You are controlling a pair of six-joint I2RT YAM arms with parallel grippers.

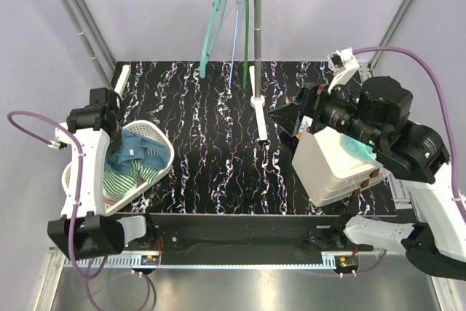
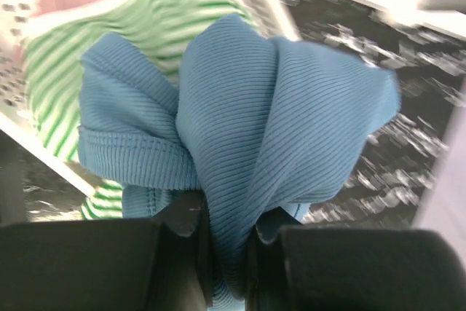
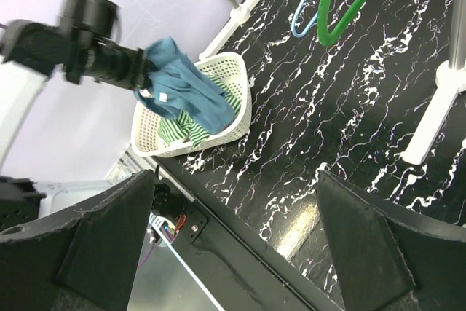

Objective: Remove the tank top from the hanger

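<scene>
Two grippers: your left gripper (image 2: pixel 227 253) stays out of the hangers (image 1: pixel 212 23), pinched on the blue tank top (image 2: pixel 269 121) above the basket (image 3: pixel 207 142), likely for release there, while your right gripper (image 3: pixel 233 234) hangs spread wide, empty.

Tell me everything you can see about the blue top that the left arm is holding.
It's a teal-blue tank top of ribbed knit with stitched hems and a small white tag, bunched and folded. The left gripper is shut on a pinched fold, and the rest hangs down into the white basket, over a green-and-white striped garment. It is on no hanger.
</scene>
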